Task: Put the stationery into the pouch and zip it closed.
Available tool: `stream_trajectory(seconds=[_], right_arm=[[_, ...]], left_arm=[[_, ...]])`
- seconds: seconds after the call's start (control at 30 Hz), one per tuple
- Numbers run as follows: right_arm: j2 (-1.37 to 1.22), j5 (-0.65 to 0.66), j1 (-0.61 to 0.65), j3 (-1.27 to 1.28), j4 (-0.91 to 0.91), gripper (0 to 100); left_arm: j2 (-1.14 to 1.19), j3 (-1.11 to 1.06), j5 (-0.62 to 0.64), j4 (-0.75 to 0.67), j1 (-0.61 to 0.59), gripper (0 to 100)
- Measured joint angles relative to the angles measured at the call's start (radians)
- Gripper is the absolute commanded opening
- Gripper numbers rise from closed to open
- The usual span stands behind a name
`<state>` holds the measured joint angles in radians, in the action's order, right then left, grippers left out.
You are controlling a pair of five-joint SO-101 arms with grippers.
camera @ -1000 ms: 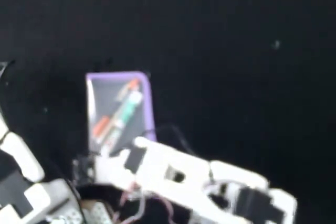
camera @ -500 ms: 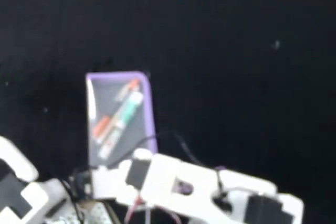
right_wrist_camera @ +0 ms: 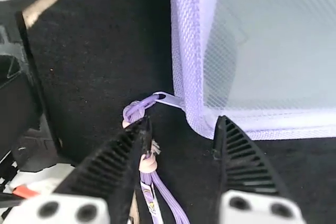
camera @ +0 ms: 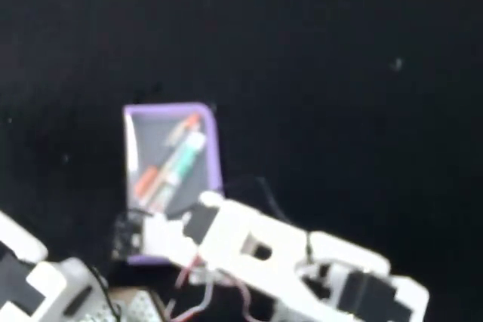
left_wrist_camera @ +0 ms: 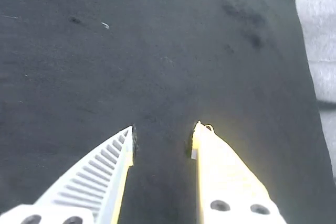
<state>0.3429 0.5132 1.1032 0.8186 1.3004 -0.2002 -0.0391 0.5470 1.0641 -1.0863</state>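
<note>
A purple-edged mesh pouch [camera: 172,175] lies flat on the black table, with orange and green pens [camera: 170,164] showing inside it. My right gripper [camera: 130,237] sits at the pouch's near corner. In the right wrist view my right gripper [right_wrist_camera: 181,127] is open, straddling that corner [right_wrist_camera: 193,109]. The zipper pull with its purple cord [right_wrist_camera: 137,111] lies just off the corner, beside one black finger [right_wrist_camera: 134,145]. My left gripper [left_wrist_camera: 163,135] is open over bare black table, holding nothing. The left arm [camera: 30,277] is at the near left edge.
Black cloth covers the table [camera: 339,111], with wide free room to the right of and behind the pouch. The table's edge and grey floor [left_wrist_camera: 320,51] show in the left wrist view. Red wires [camera: 189,292] hang under the right arm.
My right arm barely moved, staying at the pouch's near corner. The left arm drew back toward the near left. The pouch stayed put.
</note>
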Motion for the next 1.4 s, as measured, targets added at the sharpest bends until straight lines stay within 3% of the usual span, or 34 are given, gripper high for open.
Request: stream_trajectory(seconds=[0.33, 0.83, 1.03, 1.2, 1.4], right_arm=[[0.0, 0.0, 0.107, 0.0, 0.005, 19.4], [-0.014, -0.003, 0.196, -0.015, -0.026, 19.5], [-0.153, -0.003, 0.204, -0.035, -0.075, 19.4], [-0.29, 0.0, 0.166, -0.092, -0.104, 19.4], [-0.376, 0.043, 0.017, -0.195, -0.106, 19.4]], left_arm=[[0.098, 0.097, 0.041, 0.0, -0.132, 19], [0.218, 0.222, 0.041, 0.057, -0.132, 19], [0.218, 0.229, 0.041, 0.058, -0.135, 19], [0.218, 0.229, 0.041, 0.058, -0.153, 19], [0.218, 0.23, 0.041, 0.058, -0.152, 19]])
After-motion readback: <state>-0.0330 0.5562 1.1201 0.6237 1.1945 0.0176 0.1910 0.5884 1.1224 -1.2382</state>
